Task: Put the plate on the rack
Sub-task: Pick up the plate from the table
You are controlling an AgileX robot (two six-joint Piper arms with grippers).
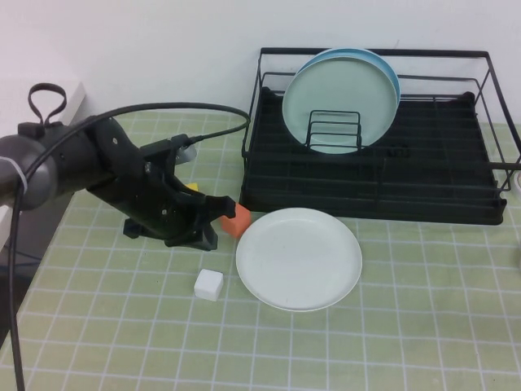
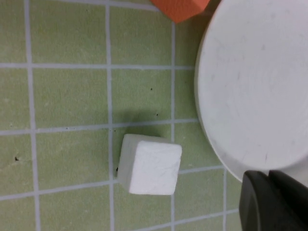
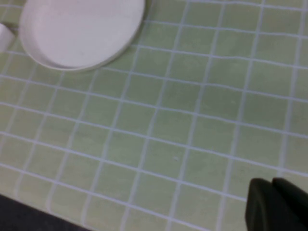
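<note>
The white plate lies flat on the green checked cloth, in front of the black wire rack. It also shows in the left wrist view as plate and in the right wrist view as plate. My left gripper is shut and empty, hovering just left of the plate's rim, beside an orange block. In its wrist view the left gripper sits over the plate's edge. The right gripper is shut, empty, above bare cloth well away from the plate; that arm is out of the high view.
A mint-green plate and a blue plate behind it stand upright in the rack's dividers. An orange block and a white cube lie left of the white plate. The cloth ends at the left table edge.
</note>
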